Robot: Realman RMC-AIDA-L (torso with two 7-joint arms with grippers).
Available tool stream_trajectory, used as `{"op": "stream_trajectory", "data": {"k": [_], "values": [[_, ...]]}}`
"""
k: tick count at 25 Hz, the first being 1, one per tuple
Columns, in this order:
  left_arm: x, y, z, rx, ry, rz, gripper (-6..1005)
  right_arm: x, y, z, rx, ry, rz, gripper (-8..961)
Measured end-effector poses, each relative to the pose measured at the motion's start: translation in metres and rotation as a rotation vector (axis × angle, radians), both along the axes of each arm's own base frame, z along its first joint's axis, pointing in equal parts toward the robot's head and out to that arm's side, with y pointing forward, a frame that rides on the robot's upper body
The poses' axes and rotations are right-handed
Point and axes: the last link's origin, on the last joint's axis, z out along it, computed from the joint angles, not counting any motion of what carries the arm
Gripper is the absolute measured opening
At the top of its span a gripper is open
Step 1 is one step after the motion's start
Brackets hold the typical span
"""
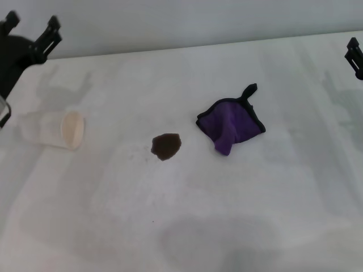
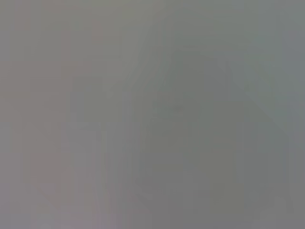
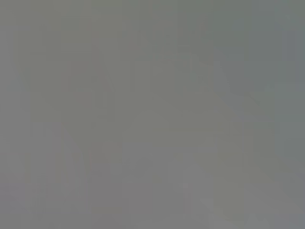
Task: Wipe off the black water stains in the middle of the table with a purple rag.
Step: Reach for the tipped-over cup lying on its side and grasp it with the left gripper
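In the head view, the left claw [image 1: 35, 35] hangs at the far left edge above the counter [image 1: 187, 226], well away from everything the task concerns; its two black fingers stand apart with a gap between them, holding nothing. Below it a pale cup [image 1: 57, 130] lies on its side, its mouth turned toward the middle of the counter. Further right, near the middle, sits the stain [image 1: 166, 146], a small dark brown-black blotch with ragged edges, apart from the cup and from the rag. Just right of the stain, and a little farther back, the rag [image 1: 231, 123] lies crumpled on the counter, purple with a black stitched border, its black loop sticking up at the far corner and one purple fold trailing toward the near side. At the far right edge only a sliver of the right claw [image 1: 354, 55] shows, and it is open. Both wrist views show only featureless grey.
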Motion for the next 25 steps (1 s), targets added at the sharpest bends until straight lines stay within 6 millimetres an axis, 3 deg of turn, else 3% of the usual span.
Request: {"op": "stream_trajectory", "data": {"k": [7, 12, 16, 18, 20, 25], "values": [[0.015, 0.017, 0.017, -0.369, -0.031, -0.103, 887, -0.003, 0.014, 0.003, -0.012, -0.015, -0.010, 844], [0.015, 0.020, 0.036, -0.570, -0.003, -0.112, 888, 0.000, 0.017, 0.007, -0.014, -0.026, -0.023, 844], [0.006, 0.021, 0.047, -0.734, 0.100, -0.031, 887, 0.003, 0.020, 0.007, -0.029, -0.032, -0.052, 844], [0.004, 0.023, 0.059, -0.836, 0.240, 0.047, 886, 0.004, 0.023, 0.006, -0.040, -0.034, -0.067, 844], [0.006, 0.024, 0.064, -0.846, 0.270, 0.054, 885, 0.004, 0.025, 0.006, -0.045, -0.035, -0.075, 844], [0.029, 0.027, 0.100, -0.763, 0.479, -0.039, 882, 0.004, 0.025, 0.005, -0.046, -0.032, -0.079, 844]]}}
